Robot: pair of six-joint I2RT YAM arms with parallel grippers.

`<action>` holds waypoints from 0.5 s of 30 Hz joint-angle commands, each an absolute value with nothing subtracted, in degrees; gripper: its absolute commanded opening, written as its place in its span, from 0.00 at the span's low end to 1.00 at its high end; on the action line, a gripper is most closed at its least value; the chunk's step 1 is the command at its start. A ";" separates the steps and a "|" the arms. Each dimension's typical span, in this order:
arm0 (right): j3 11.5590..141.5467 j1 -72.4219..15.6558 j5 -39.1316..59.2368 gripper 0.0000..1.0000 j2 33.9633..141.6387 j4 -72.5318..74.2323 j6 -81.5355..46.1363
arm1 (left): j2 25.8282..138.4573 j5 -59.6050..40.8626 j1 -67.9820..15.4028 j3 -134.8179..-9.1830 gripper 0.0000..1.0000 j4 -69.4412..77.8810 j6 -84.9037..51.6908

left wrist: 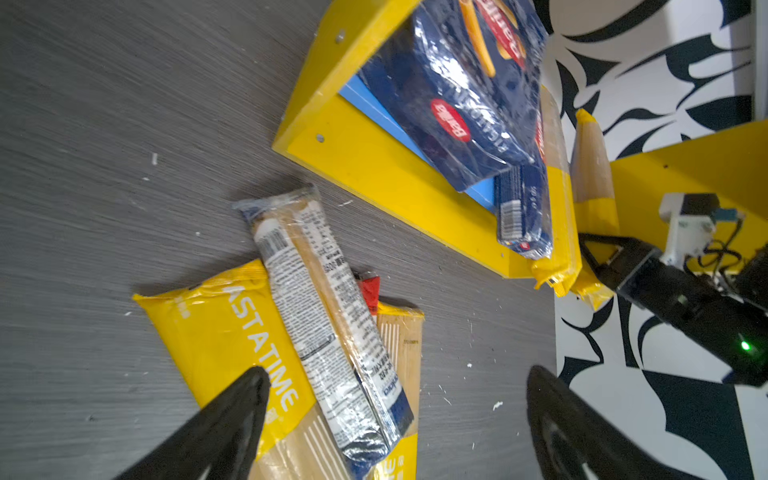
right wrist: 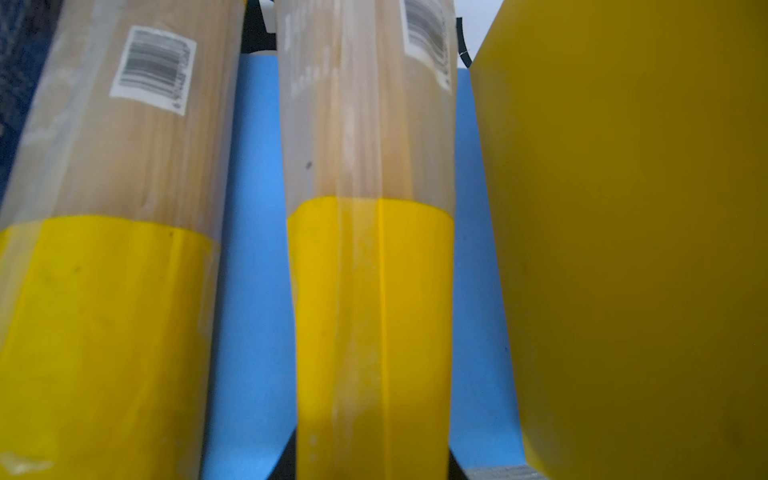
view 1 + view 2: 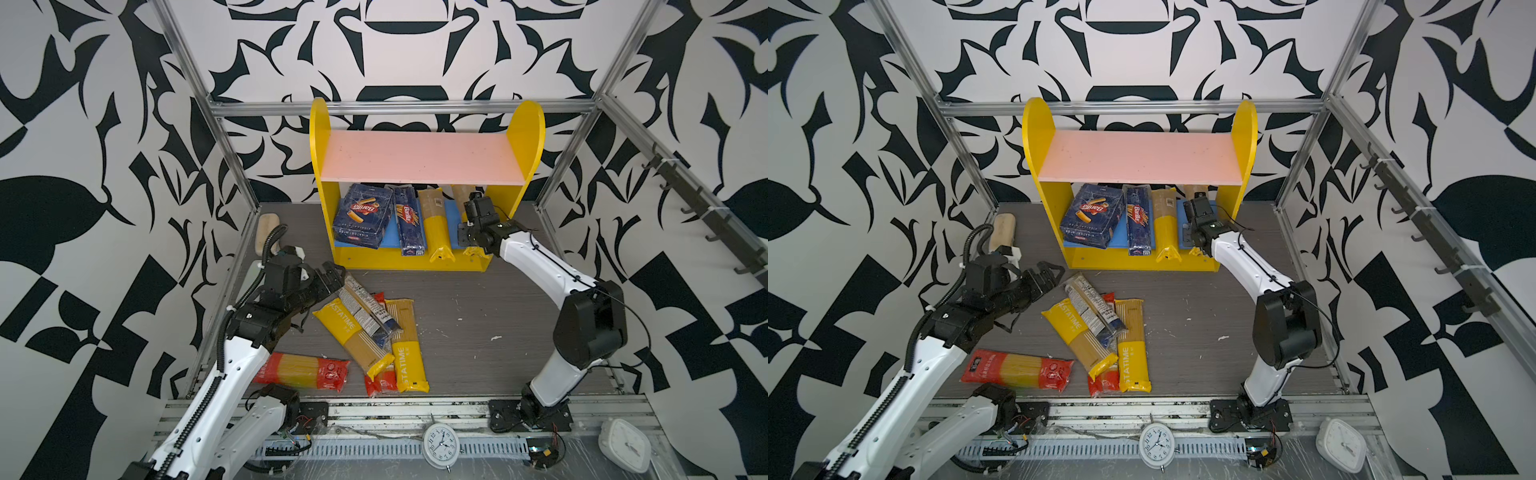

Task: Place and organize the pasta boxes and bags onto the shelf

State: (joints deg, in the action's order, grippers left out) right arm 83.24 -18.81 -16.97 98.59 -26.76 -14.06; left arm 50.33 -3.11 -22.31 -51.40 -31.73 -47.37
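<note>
The yellow shelf (image 3: 322,137) stands at the back, its pink upper board (image 3: 1138,160) bare. On its blue lower board (image 2: 253,249) lie the wide Barilla box (image 3: 363,216), the narrow Barilla box (image 3: 409,226) and a yellow-ended bag (image 3: 436,224). My right gripper (image 2: 372,465) is shut on a second yellow-ended bag (image 2: 370,291) beside the shelf's right panel. On the floor lies a pile of bags: a blue-ended one (image 3: 365,307) on top, two yellow PASTATIME ones (image 3: 353,336) (image 3: 409,349), and a red one (image 3: 380,384) underneath. Another red bag (image 3: 303,372) lies apart. My left gripper (image 1: 397,374) hovers open over the pile.
A beige oblong case (image 3: 268,235) rests at the back left by the frame post. Two white alarm clocks (image 3: 440,444) (image 3: 625,444) sit on the front rail. Grey floor (image 3: 478,316) shows between the pile and the right arm's base.
</note>
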 commanded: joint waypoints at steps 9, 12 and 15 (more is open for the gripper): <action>89.21 -17.32 -15.86 0.09 98.77 -19.41 -15.84 | 62.15 2.80 -37.34 -61.40 0.99 -28.74 -45.32; 89.28 -17.22 -14.91 0.29 99.14 -20.18 -16.32 | 65.28 3.68 -40.41 -63.88 0.99 -28.58 -44.09; 89.15 -17.14 -14.31 0.38 99.05 -20.81 -16.70 | 67.74 4.15 -42.32 -65.93 0.99 -28.51 -43.09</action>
State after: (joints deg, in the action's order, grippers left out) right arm 85.60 -17.34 -14.41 100.68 -26.55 -15.29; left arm 66.59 2.44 -41.08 -63.59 -29.34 -44.91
